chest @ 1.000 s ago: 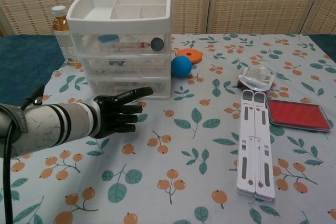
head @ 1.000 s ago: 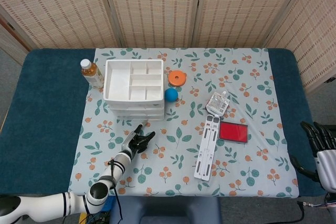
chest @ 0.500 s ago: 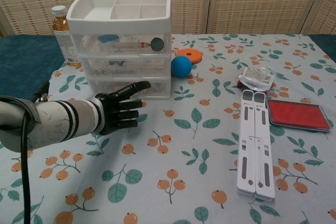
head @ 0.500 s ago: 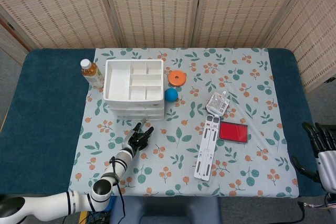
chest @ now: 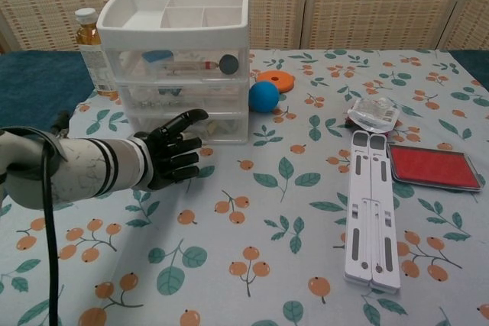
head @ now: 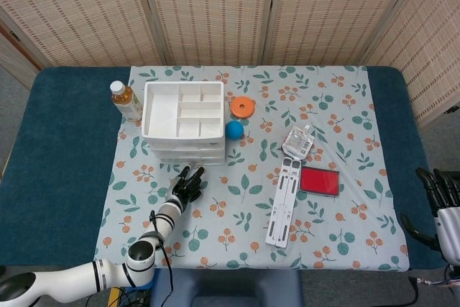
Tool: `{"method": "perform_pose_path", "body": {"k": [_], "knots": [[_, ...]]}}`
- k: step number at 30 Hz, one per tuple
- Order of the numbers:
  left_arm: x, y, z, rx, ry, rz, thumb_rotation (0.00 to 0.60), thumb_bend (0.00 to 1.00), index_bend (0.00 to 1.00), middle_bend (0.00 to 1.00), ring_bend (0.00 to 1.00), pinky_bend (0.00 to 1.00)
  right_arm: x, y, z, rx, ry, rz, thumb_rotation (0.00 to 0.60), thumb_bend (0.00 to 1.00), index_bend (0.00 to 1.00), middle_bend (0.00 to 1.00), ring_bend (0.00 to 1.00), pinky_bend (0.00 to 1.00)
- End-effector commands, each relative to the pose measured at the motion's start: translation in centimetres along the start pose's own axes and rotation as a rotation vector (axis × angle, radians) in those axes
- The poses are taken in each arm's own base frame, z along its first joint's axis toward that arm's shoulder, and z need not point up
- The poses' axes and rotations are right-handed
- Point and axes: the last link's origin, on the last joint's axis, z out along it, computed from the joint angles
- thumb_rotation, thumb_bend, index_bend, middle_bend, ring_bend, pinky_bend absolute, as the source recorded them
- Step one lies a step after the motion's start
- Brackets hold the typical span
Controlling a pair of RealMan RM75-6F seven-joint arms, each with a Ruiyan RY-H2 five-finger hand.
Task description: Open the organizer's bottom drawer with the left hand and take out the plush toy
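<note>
Organizer (chest: 179, 51), a white three-drawer unit with a divided tray on top, stands in the upper left of the chest view with all its drawers closed; the plush toy cannot be made out through the clear bottom drawer (chest: 195, 126). Nearest the camera, the left hand (chest: 172, 156) hovers at left of centre just in front of that bottom drawer, its dark fingers spread and reaching toward the drawer front, holding nothing; whether a fingertip touches the drawer cannot be told. At the lower right edge of the head view, the right hand (head: 440, 199) hangs off the table edge (head: 394, 98), fingers apart and empty. On the floral cloth (chest: 290, 211), right of centre, a white folding stand (chest: 371, 208) lies flat beside a red pad (chest: 434, 166), with a small clear packet (chest: 374, 114) just beyond them. Farther back, a blue ball (chest: 263, 97) sits just beside the organizer's right side, an orange disc (chest: 274, 79) behind it. A capped bottle (chest: 91, 51) of amber liquid stands upright at the organizer's far left.
</note>
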Motion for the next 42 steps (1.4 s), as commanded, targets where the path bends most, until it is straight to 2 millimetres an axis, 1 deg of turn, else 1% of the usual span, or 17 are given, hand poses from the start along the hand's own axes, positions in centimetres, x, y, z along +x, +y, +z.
{"method": "perform_pose_path", "body": {"k": [1,18,25,42], "knots": [[0.0,0.0,0.1,0.003,-0.001,-0.018,0.6,0.32,0.08,0.96,1.0,1.0,0.0,0.0,0.0,0.0,-0.001,0.0,0.6,0.34,0.0,0.08,0.0,0.04],[0.1,0.4,1.0,0.027,0.031,-0.077,0.6,0.32,0.16,0.96,1.0,1.0,-0.1,0.1,0.0,-0.006,-0.003,0.001,0.6,0.34,0.0,0.08,0.0,0.04],[0.3,0.6,1.1,0.032,0.039,-0.078,0.6,0.33,0.22,0.96,1.0,1.0,-0.1,0.2,0.0,-0.007,-0.005,0.003,0.6,0.34,0.0,0.08,0.0,0.04],[0.1,0.8,1.4,0.041,0.037,-0.088,0.6,0.33,0.23,0.96,1.0,1.0,-0.2,0.3,-0.1,-0.015,-0.006,0.002,0.6,0.34,0.0,0.08,0.0,0.04]]}}
